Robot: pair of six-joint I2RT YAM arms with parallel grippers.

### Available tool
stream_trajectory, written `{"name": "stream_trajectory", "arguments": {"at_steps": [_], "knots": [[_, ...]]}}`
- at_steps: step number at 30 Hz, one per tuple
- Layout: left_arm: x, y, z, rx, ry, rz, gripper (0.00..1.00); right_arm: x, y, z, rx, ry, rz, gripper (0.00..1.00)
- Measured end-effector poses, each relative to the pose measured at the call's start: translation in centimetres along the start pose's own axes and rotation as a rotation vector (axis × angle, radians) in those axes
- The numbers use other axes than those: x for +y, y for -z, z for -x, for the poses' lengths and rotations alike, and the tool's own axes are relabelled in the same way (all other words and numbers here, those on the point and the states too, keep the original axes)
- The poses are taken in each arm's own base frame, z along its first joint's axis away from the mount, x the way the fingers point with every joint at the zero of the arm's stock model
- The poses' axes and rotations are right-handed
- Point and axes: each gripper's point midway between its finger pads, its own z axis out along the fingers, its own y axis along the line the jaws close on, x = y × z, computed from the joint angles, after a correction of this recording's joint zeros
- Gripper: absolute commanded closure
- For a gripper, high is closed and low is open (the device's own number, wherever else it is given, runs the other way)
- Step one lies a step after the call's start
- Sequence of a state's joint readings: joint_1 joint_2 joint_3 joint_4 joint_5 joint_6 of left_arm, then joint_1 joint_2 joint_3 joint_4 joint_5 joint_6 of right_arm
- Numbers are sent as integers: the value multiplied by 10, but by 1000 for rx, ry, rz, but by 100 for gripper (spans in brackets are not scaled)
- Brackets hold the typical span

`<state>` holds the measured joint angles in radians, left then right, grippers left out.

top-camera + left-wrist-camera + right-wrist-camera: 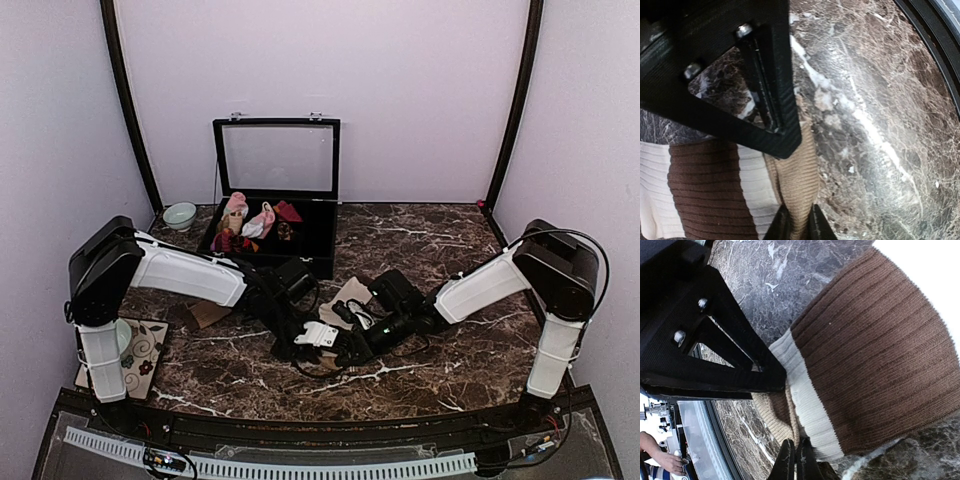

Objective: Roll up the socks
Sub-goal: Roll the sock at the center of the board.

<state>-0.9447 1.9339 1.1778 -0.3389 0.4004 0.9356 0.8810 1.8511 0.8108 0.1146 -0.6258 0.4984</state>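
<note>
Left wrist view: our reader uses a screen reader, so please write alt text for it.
The left gripper pinches a fold of tan sock between its fingertips. A cream sock with a brown band lies beside it on a dark marble table.

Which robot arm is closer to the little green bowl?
Left. The left arm passes just in front of the bowl, which sits at the back-left corner. The right arm reaches in from the opposite side, far across the table.
</note>
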Motion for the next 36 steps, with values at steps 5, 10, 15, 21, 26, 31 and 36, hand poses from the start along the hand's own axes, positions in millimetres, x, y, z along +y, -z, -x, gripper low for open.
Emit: {"name": "stream_trajectory", "arguments": {"at_steps": [5, 10, 15, 21, 26, 31, 36], "knots": [[4, 0, 1, -16, 35, -18, 92, -1, 4, -2, -15, 10, -12, 86], [5, 1, -1, -52, 133, -91, 92, -7, 25, -10, -94, 62, -84, 68], [0, 3, 0, -89, 218, -178, 92, -13, 55, -22, -208, 192, -227, 59], [-3, 3, 1, -100, 284, -248, 91, 35, 62, -38, -313, 602, -280, 62], [-2, 1, 3, -102, 332, -304, 91, 56, 46, -46, -282, 878, -358, 63], [-2, -2, 6, -110, 379, -362, 91, 61, 29, -41, -227, 1069, -450, 64], [-2, -2, 7, -108, 403, -390, 91, 62, 19, -29, -194, 1200, -509, 67]]}}
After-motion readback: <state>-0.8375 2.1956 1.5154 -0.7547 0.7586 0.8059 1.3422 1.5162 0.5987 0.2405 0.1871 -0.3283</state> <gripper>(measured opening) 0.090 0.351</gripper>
